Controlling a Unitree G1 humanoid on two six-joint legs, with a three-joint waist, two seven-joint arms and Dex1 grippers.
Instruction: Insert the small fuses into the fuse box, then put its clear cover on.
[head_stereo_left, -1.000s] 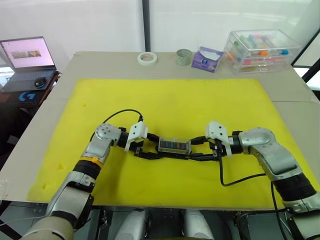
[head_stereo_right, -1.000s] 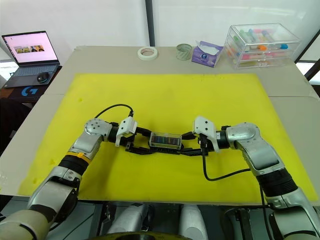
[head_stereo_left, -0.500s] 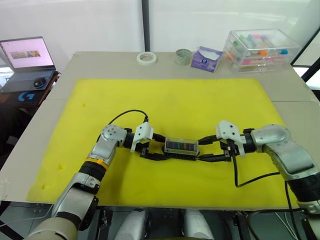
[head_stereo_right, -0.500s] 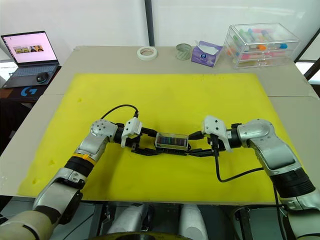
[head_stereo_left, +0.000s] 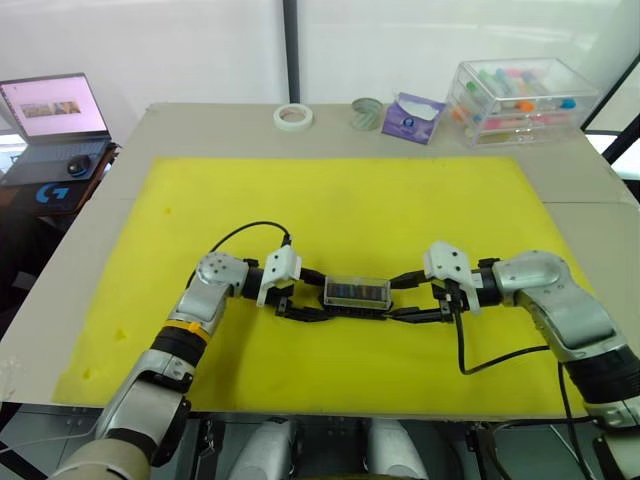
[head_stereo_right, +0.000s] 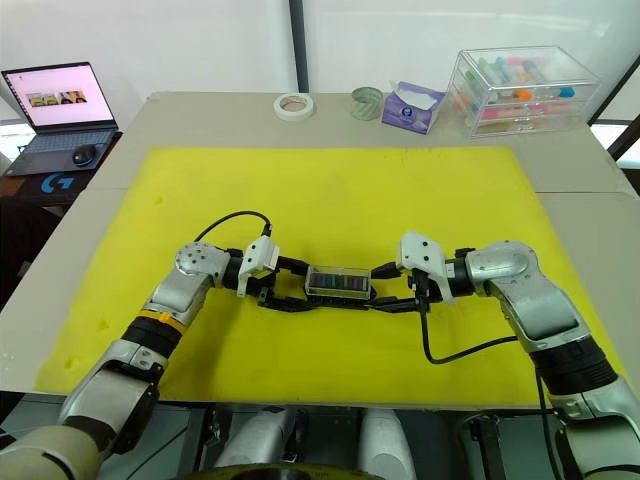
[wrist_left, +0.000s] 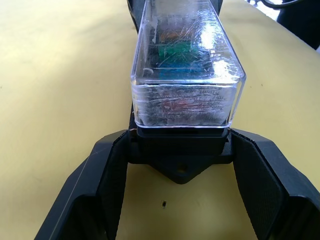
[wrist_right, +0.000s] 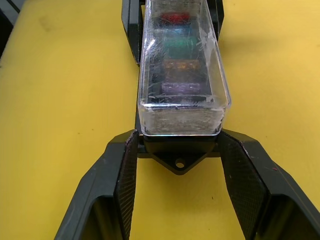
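Both jaws are closed on the fuse box ends, clear cover already on; next, open and withdraw each gripper straight.

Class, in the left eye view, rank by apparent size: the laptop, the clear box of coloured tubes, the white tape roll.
1. clear box of coloured tubes
2. laptop, close behind, partly cut off by the picture edge
3. white tape roll

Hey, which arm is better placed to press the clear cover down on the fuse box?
Neither clearly: the left gripper and right gripper each hold one end of the fuse box, fingers closed on it, with the clear cover already on.
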